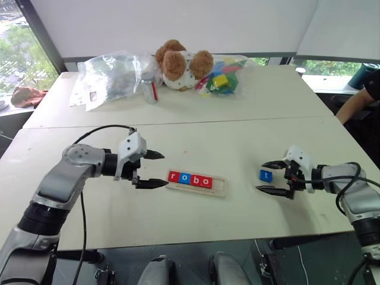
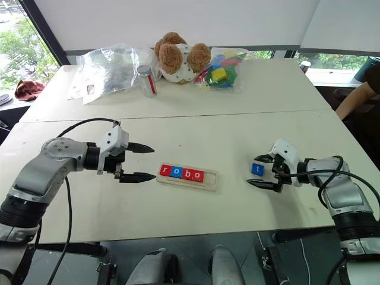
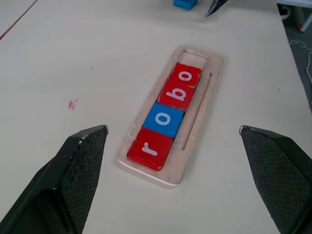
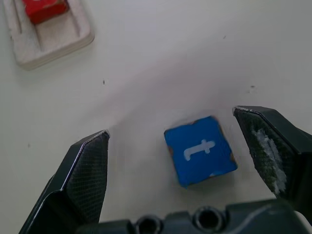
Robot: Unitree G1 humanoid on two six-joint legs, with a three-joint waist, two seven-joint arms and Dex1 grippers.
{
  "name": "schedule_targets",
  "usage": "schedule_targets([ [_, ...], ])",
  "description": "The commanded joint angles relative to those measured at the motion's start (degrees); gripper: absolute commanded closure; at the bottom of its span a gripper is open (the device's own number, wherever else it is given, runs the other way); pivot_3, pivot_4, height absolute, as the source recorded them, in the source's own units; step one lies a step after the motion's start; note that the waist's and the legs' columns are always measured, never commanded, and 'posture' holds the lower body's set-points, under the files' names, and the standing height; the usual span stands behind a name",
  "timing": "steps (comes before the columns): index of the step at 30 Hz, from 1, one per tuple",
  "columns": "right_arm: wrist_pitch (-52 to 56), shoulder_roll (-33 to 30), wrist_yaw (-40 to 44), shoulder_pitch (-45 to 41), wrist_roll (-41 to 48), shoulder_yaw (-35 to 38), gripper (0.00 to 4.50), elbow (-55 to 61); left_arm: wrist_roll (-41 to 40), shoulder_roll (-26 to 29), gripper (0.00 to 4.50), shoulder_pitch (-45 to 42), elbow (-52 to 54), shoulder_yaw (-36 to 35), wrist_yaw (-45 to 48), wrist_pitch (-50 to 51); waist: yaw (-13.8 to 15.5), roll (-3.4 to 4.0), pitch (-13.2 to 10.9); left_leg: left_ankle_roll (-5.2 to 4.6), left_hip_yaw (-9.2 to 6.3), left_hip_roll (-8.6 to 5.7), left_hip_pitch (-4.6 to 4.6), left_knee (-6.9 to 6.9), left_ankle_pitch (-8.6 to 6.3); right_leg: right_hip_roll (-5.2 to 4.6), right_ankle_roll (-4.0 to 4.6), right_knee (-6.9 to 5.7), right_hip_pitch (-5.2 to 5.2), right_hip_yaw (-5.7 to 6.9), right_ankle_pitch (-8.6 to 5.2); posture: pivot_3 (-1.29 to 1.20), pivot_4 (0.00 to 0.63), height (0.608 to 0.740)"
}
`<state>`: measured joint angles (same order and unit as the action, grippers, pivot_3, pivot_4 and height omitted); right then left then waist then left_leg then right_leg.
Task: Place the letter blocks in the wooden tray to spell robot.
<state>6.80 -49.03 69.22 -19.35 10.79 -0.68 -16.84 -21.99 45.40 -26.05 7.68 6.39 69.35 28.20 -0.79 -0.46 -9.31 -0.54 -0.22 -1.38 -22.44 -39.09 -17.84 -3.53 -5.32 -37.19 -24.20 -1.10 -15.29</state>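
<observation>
The wooden tray [image 1: 218, 189] is lying on the pale table [image 1: 249, 142] in front of the robot, already holding four letter blocks [image 1: 189, 179] reading r, o, b, o, with one slot at its right end waiting empty. The last piece, the blue t tile [image 4: 200, 157], is sitting flat on the table well to the right of the tray. The right gripper [image 1: 273, 177] is hovering around it with its fingers spread wide, gripping nothing; in the right wrist view the tile is lying between the two black textured pads, nearer one than the other and touching neither. The left gripper [image 1: 151, 170] is hanging just beside the tray's left end, also spread and empty.

The tile is looking like a small, thin, stiff square, probably painted wood, with worn corners showing bare material. It should be light and rigid, not fragile, but being so low it is offering little edge to pinch. The sensible hold is across two opposite side edges, pads low against the table, keeping the letter face up. The tray is smooth pale wood with a shallow rim and rounded corners.
</observation>
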Motion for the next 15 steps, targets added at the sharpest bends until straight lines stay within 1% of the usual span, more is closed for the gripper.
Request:
schedule_targets([
  [1, -4.9, -0.5, 0.7, -1.2, -1.0, 0.5, 0.07, -3.1, -1.0, 1.2, 0.00, 0.5, 2.5, -2.6, -0.8, 0.4, 0.0, 0.00, 0.0, 0.01, 0.00, 0.00, 0.00, 0.00, 0.00, -0.01, 0.00, 0.00, 0.00, 0.00, 0.00, 0.00, 0.150, 0.740],
  [9, -8.6, -1.1, 2.3, -2.3, -2.0, 0.0, 0.07, -7.8, -0.6, 1.2, 0.00, 1.2, 3.7, -2.1, -1.8, 0.8, 0.2, 0.00, 0.0, 0.07, -0.02, -0.02, 0.00, -0.05, 0.02, -0.08, 0.01, 0.01, 0.05, 0.01, 0.00, 0.00, 0.150, 0.740],
  [15, -8.7, -1.7, 3.8, -3.2, -2.0, -0.1, 0.07, -9.4, 0.0, 1.1, 0.00, 0.7, 2.9, -1.5, -1.6, 0.4, 0.2, 0.00, 0.0, 0.07, -0.03, -0.02, 0.00, -0.05, 0.02, -0.10, 0.01, 0.01, 0.05, 0.00, 0.00, 0.00, 0.150, 0.740],
])
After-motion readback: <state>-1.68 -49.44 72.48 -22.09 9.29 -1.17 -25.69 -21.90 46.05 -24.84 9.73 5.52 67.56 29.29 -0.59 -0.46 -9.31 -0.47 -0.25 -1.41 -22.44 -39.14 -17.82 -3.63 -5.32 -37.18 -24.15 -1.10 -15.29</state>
